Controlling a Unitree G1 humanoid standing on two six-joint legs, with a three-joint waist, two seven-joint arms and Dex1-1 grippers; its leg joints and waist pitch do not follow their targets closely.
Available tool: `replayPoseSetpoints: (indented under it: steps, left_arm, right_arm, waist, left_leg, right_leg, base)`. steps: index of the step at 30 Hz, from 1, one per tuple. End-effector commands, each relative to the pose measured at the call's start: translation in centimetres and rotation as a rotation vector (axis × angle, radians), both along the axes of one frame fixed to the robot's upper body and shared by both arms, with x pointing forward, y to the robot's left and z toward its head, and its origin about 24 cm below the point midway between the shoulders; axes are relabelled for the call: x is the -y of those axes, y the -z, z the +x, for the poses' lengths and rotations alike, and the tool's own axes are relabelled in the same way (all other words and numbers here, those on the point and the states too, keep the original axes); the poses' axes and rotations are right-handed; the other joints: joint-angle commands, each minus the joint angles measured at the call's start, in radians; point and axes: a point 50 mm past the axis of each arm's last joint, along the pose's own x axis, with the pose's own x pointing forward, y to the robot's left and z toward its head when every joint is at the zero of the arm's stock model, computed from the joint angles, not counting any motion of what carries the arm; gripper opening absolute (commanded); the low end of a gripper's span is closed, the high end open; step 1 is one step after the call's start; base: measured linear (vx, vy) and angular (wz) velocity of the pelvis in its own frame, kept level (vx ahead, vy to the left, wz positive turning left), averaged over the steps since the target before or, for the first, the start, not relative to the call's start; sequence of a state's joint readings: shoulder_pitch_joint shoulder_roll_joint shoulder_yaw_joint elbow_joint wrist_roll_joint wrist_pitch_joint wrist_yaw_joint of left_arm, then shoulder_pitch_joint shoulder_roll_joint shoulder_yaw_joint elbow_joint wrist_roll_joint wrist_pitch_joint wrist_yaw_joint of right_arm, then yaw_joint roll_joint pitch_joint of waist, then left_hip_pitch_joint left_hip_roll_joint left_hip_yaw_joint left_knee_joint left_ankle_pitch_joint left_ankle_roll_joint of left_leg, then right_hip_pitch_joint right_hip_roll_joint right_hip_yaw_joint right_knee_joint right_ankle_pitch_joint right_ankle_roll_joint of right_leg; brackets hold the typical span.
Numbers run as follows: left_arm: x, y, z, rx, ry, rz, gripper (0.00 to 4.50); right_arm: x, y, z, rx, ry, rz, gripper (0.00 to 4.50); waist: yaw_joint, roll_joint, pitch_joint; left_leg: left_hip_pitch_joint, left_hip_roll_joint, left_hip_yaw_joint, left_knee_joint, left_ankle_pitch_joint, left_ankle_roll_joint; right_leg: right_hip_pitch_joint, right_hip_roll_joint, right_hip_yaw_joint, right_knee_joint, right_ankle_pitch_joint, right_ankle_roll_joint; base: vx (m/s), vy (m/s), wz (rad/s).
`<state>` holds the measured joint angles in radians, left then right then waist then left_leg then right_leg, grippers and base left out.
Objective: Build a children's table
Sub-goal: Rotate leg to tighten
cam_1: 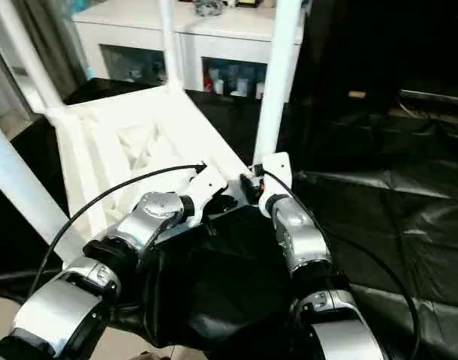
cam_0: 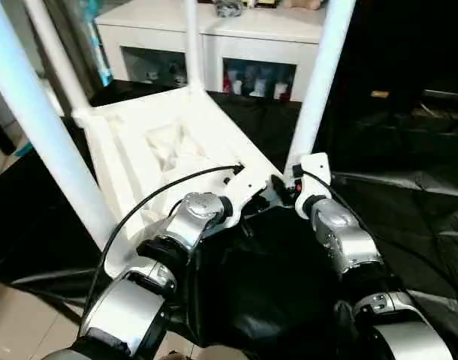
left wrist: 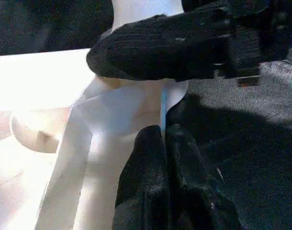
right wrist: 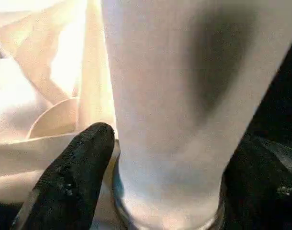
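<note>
Left eye view: the children's table (cam_0: 161, 146) lies upside down on black sheeting (cam_0: 409, 210), legs up, in front of a white cabinet (cam_0: 214, 37). Judged light, stiff, smooth plastic, likely slippery; best taken at a leg's base near its socket. Right tool (right wrist: 151, 177) stands with fingers apart around the base of the near corner leg (cam_0: 319, 82), one fingertip (right wrist: 74, 167) against it. Left tool (left wrist: 164, 172) has its fingers pressed together, holding the thin rim between them, tips at the tabletop edge beside that corner.
</note>
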<state>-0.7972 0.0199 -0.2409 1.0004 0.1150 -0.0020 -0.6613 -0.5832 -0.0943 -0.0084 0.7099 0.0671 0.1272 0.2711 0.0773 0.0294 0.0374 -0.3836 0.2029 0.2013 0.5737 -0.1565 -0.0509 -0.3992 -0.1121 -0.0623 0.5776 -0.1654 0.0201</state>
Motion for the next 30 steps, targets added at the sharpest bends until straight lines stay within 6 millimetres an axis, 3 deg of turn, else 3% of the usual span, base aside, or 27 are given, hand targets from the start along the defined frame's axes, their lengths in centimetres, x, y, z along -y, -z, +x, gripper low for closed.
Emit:
replayPoseSetpoints:
  steps: [1,6,10,12,15,17,20,23,25,30]
  left_arm:
    - [0.7,-1.3,0.2,0.051,0.053,-0.052,0.0]
    - [-1.2,-1.1,-0.1,0.029,0.149,-0.047,0.0]
    - [-2.5,-1.0,-0.6,0.011,0.238,-0.035,0.0]
    - [-3.7,-1.1,-1.5,-0.025,0.376,-0.044,0.0]
    - [-4.3,-1.2,-1.9,-0.056,0.437,-0.059,0.0]
    - [-4.7,-1.3,-2.2,-0.076,0.471,-0.071,0.0]
    - [-5.2,-1.4,-2.4,-0.092,0.504,-0.075,0.0]
    - [-5.7,-1.4,-2.5,-0.101,0.512,-0.069,0.0]
    - [-5.9,-1.4,-2.6,-0.106,0.516,-0.069,0.0]
    - [-6.0,-1.5,-2.6,-0.105,0.517,-0.068,0.0]
  right_arm:
    - [-2.3,0.3,-0.7,-0.024,-0.2,0.018,3.77]
    - [-0.6,-0.6,-2.2,0.028,-0.495,-0.049,3.77]
    - [1.0,-0.9,-3.1,0.02,-0.603,-0.059,3.77]
    - [2.4,-1.6,-3.8,0.001,-0.693,-0.036,3.77]
    - [3.2,-2.0,-4.1,-0.005,-0.731,-0.039,3.77]
    - [3.6,-2.2,-4.4,-0.012,-0.76,-0.041,3.77]
    - [4.2,-2.3,-4.8,-0.023,-0.795,-0.066,3.77]
    - [4.4,-2.4,-5.0,-0.03,-0.806,-0.066,3.77]
    - [4.3,-2.3,-5.2,-0.041,-0.821,-0.057,3.51]
    - [4.1,-2.2,-5.5,-0.055,-0.845,-0.049,3.07]
  waist:
    - [-0.004,-0.014,-0.055]
    - [0.009,-0.019,-0.057]
    - [0.017,-0.018,-0.064]
    - [0.017,-0.017,-0.064]
    - [0.019,-0.015,-0.067]
    - [0.025,-0.012,-0.069]
    - [0.035,-0.014,-0.066]
    - [0.036,-0.014,-0.061]
    - [0.034,-0.016,-0.061]
    - [0.035,-0.017,-0.064]
  left_leg:
    - [0.022,0.018,-0.019,-0.077,-0.397,-0.002]
    - [0.019,0.021,-0.014,-0.073,-0.343,0.032]
    - [0.016,0.026,-0.011,-0.065,-0.262,0.053]
    - [0.011,0.026,-0.009,-0.063,-0.235,0.071]
    - [0.014,0.03,-0.006,-0.058,-0.2,0.098]
    - [0.022,0.033,-0.004,-0.056,-0.198,0.098]
    - [0.021,0.033,-0.003,-0.058,-0.202,0.095]
    - [0.02,0.032,-0.005,-0.064,-0.259,0.062]
    - [0.021,0.031,-0.006,-0.066,-0.276,0.048]
    - [0.019,0.031,-0.006,-0.062,-0.243,0.052]
  right_leg:
    - [0.028,-0.033,0.023,-0.086,-0.4,-0.142]
    - [0.036,-0.033,0.025,-0.08,-0.32,-0.161]
    - [0.041,-0.033,0.024,-0.061,-0.211,-0.21]
    - [0.045,-0.031,0.023,-0.053,-0.163,-0.231]
    - [0.042,-0.029,0.022,-0.041,-0.083,-0.276]
    - [0.037,-0.029,0.023,-0.039,-0.07,-0.289]
    - [0.039,-0.03,0.024,-0.039,-0.078,-0.287]
    - [0.039,-0.034,0.025,-0.048,-0.173,-0.261]
    - [0.039,-0.035,0.026,-0.051,-0.207,-0.248]
    - [0.039,-0.033,0.026,-0.047,-0.173,-0.247]
  base:
    - [0.0,0.0,0.0]
    - [0.0,0.0,0.0]
    - [0.0,0.0,0.0]
    - [0.0,0.0,0.0]
    - [0.0,0.0,0.0]
    - [0.0,0.0,0.0]
    - [0.0,0.0,0.0]
    - [0.0,0.0,0.0]
    - [0.0,0.0,0.0]
    - [0.0,0.0,0.0]
